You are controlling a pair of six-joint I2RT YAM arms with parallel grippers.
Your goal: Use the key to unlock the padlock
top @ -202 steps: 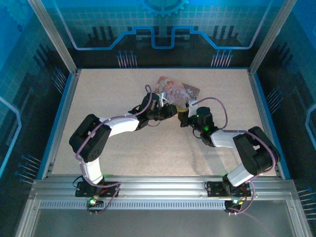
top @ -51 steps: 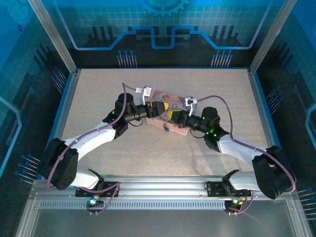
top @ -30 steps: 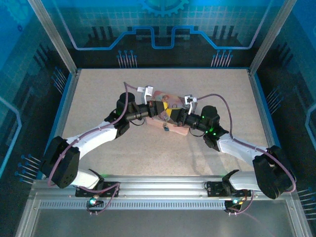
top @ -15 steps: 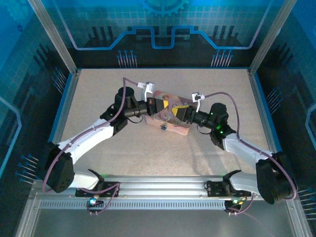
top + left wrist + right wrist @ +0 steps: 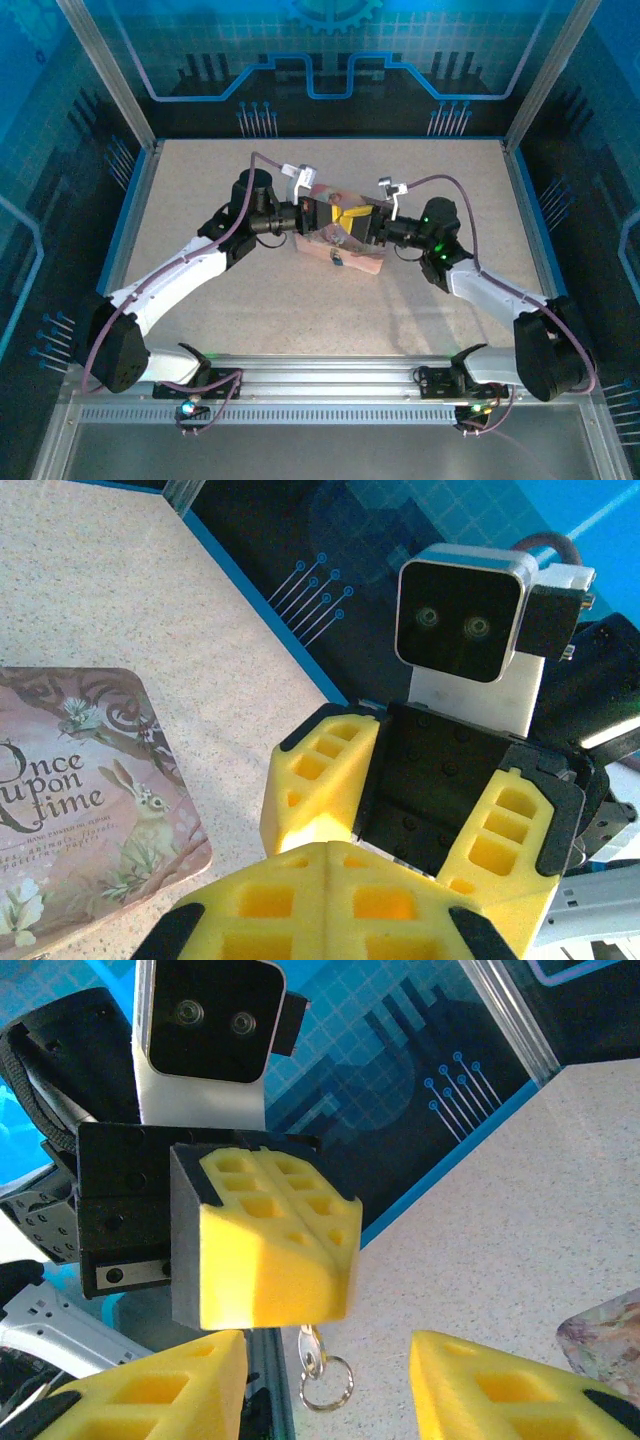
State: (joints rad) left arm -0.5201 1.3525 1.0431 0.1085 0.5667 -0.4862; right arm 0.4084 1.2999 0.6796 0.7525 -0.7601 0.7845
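Right wrist view caught the change: the right gripper (image 5: pixel 405 815) had just spread its jaws and held nothing, while the left gripper (image 5: pixel 275 1250) stayed clenched on the key (image 5: pixel 312 1358), whose ring (image 5: pixel 326 1392) dangled under its pads. Both tools had also risen and drawn together, and now faced each other tip to tip above the pink tin (image 5: pixel 365 265). I judged this a handover just finished: the key was left with the left tool alone, which freed the right one to take a new grip on the key. The padlock lay as a small bluish speck, seemingly on the tin, below the meeting tips and a little toward the arms' bases, with neither tool touching it. No unlocking had begun. Under the tools stretched a pale speckled table (image 5: pixel 300 320); beyond them stood blue printed panels (image 5: pixel 320 60) in a metal frame
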